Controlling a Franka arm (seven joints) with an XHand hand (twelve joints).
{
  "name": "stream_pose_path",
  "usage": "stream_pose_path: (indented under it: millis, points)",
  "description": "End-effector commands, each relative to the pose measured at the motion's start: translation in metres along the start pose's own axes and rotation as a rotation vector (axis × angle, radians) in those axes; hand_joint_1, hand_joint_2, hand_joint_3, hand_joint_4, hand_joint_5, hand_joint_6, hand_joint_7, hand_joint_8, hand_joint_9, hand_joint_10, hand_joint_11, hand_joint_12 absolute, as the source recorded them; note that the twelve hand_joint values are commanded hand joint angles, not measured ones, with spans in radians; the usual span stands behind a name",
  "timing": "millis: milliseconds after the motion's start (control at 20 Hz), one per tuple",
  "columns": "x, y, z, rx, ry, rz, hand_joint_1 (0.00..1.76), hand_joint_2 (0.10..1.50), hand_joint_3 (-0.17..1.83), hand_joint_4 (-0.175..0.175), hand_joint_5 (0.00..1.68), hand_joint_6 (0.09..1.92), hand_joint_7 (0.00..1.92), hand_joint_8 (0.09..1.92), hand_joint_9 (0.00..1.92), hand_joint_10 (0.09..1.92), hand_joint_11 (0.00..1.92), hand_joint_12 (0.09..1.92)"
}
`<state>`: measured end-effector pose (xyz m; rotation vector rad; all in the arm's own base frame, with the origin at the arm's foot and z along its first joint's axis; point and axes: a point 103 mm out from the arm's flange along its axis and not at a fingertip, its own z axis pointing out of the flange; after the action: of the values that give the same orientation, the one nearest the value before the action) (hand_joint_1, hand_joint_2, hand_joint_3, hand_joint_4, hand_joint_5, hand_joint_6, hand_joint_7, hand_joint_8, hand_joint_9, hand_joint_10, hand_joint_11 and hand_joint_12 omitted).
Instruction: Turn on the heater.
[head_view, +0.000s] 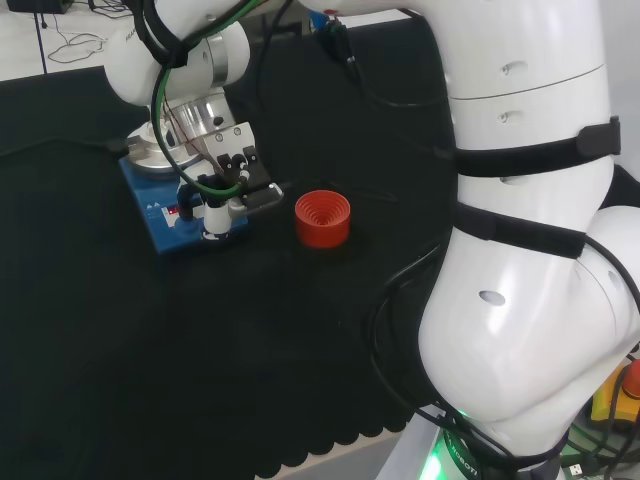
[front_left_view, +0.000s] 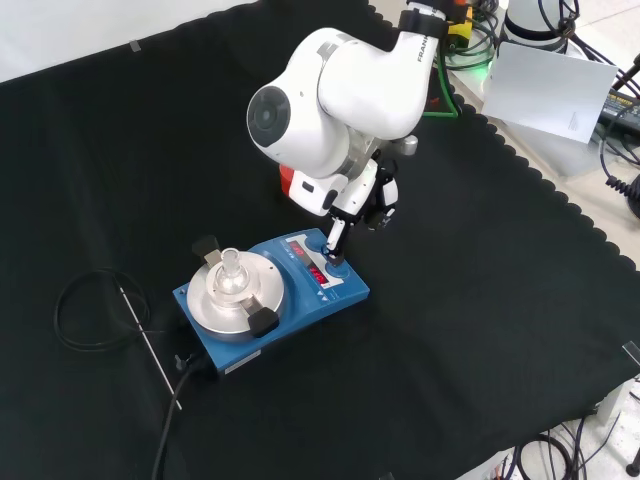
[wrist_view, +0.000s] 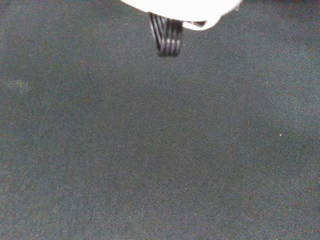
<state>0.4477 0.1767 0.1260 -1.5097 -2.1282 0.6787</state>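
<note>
Hand on heater control panel

Hand (front_left_view: 368, 198) hangs below the white arm (front_left_view: 350, 85) in the front view, pointing down at the blue heater (front_left_view: 285, 318). One finger (front_left_view: 335, 238) is extended straight, its tip touching the knob (front_left_view: 337, 268) at the panel's corner; the other fingers sit drawn back near the palm, gripping nothing. In the head view the same finger (head_view: 214, 212) stands on the heater's (head_view: 165, 215) front panel, its tip at the heater's near right corner.

Heater sits directly beneath the fingertip, on the black cloth (front_left_view: 480, 300). Its round metal plate (front_left_view: 232, 292) lies beyond the fingertip, toward the front view's left, with a small clear glass piece (front_left_view: 229, 268) standing at its centre. A lit red display (front_left_view: 318, 274) sits just beside the fingertip.

Red ribbed stand (head_view: 322, 218) rests near the fingers, to their right in the head view, apart from the heater. A black cable (front_left_view: 95, 310) coils on the cloth well apart, on the heater's far side from the fingers. Bare cloth lies open on the other sides of the fingers, out to the scalloped cloth edge (front_left_view: 560, 200).
</note>
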Motion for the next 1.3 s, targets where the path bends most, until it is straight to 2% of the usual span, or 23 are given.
stream_pose_path:
  millis: [50,1300]
  points:
    - [0.0029,0.0011,0.0002,0.002,-0.003,0.003,1.41,0.72,1.03,-0.055,0.27,0.63,1.64,1.39,1.73,1.33,1.50,1.39]
    - [0.0022,0.0023,0.0051,0.025,-0.013,0.008,1.41,0.72,1.04,-0.054,0.28,0.63,1.64,1.40,1.73,1.33,1.50,1.39]
